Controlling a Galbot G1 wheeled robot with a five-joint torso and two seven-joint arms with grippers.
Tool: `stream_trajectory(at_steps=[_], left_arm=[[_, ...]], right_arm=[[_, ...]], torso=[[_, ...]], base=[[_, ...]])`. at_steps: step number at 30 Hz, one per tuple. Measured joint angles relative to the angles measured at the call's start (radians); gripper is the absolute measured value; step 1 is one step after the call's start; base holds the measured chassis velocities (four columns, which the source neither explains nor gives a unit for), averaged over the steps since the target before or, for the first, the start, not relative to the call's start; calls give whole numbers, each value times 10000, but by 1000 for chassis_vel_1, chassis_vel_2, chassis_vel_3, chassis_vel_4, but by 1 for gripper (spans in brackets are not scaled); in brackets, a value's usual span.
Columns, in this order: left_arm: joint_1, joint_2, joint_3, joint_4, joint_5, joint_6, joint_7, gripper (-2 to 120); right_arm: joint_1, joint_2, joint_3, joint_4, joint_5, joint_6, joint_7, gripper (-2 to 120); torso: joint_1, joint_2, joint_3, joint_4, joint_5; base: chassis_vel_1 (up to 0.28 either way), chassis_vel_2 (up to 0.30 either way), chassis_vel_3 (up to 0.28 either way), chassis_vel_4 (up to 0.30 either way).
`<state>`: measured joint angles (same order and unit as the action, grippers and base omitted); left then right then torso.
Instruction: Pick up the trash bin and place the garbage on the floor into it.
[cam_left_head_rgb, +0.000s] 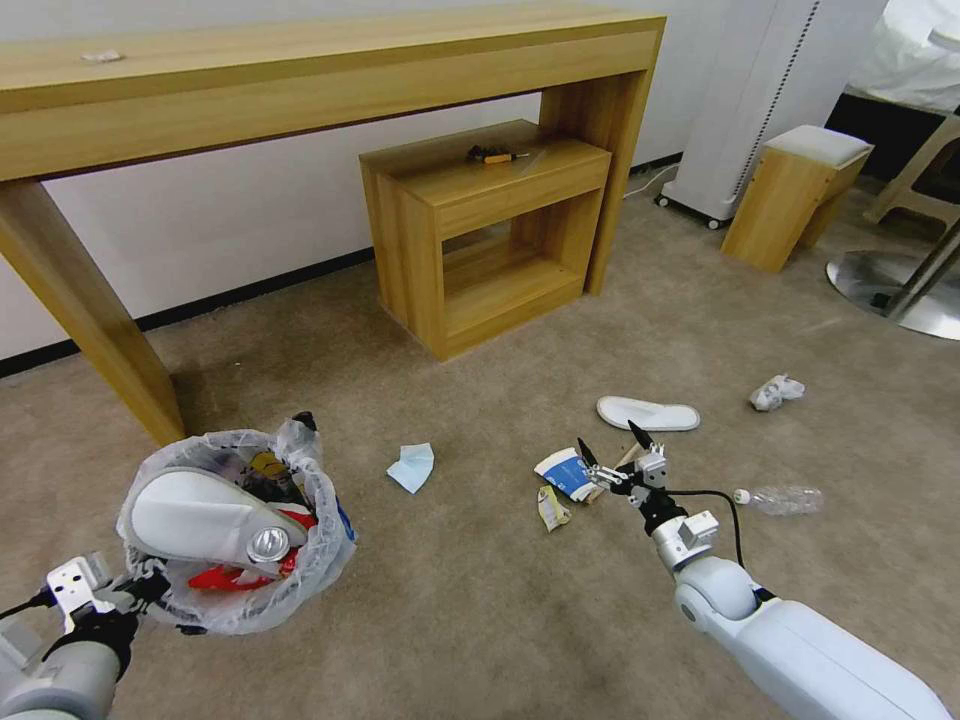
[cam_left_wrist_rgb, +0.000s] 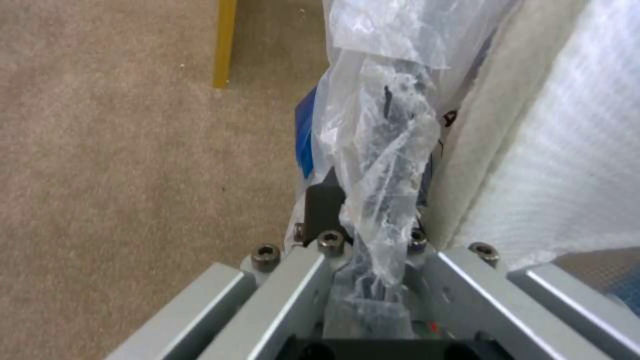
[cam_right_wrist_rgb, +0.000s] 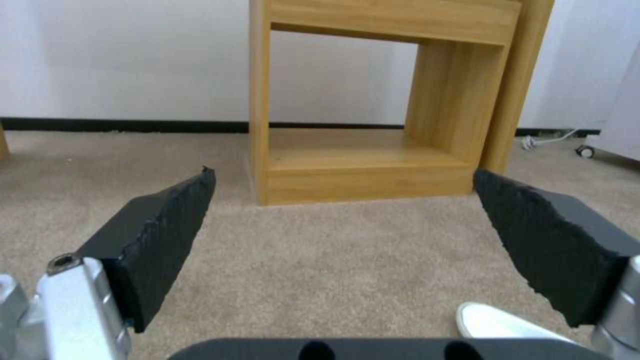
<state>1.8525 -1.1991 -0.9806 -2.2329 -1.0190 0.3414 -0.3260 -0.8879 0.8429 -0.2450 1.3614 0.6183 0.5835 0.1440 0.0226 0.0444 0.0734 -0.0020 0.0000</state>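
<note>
Several pieces of garbage lie on the floor (cam_left_head_rgb: 480, 620): a cup (cam_left_head_rgb: 566, 472) with a crumpled scrap (cam_left_head_rgb: 551, 508) touching it, a stick (cam_left_head_rgb: 612, 472) just beside, a slipper (cam_left_head_rgb: 648, 413) further off, a clear bottle (cam_left_head_rgb: 785, 498), a white wad (cam_left_head_rgb: 776, 392) and a pale tissue (cam_left_head_rgb: 412, 466). All look light. The cup and bottle are thin-walled and would likely crush or skid, so the cup rim and the bottle neck seem the safest holds; the slipper is flat and floppy, best pinched at an edge, as is the soft tissue. The right gripper (cam_left_head_rgb: 612, 447) points level, high above the floor, jaws spread wide with nothing between them. The bin (cam_left_head_rgb: 235, 535) hangs near the robot's left side, clear of the carpet, and the left gripper (cam_left_wrist_rgb: 363, 235) has its jaws closed on the rim and crinkly bag. That film is slippery, so the hold may creep as weight is added. Inside the bin sit another slipper (cam_left_head_rgb: 200, 515), a crushed can (cam_left_head_rgb: 268, 544) and red wrappers (cam_left_head_rgb: 225, 577), filling it nearly to the brim.
</note>
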Motion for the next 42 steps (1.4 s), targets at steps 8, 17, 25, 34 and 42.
stream_trajectory(at_steps=[8, 17, 25, 34, 42], left_arm=[[9, -5, -3, -29, 1, -4, 0, 0], [1, -3, -14, -40, -13, -9, 0, 0], [-27, -2, -13, 12, -14, -29, 0, 0], [-115, 5, 14, 135, -16, -34, 0, 0], [-128, 4, 26, 171, -16, -48, 1, 0]], right_arm=[[60, 11, -23, 0, -9, 8, 0, 95], [94, 9, -31, -27, -25, 12, -6, 95], [186, 33, -91, -136, -26, 45, -30, 95], [298, 102, -205, -315, -5, 135, -59, 95], [313, 181, -230, -493, -80, 240, -70, 95]], torso=[[0, 0, 0, 0, -1], [0, 0, 0, 0, 0], [0, 0, 0, 1, 0], [0, 0, -1, 0, -1], [0, 0, -1, 1, -1]], base=[[-4, 2, 6, -4], [-20, 19, 23, -21], [-45, 52, 52, -51], [-55, 59, 53, -51], [-52, 70, 62, -59]])
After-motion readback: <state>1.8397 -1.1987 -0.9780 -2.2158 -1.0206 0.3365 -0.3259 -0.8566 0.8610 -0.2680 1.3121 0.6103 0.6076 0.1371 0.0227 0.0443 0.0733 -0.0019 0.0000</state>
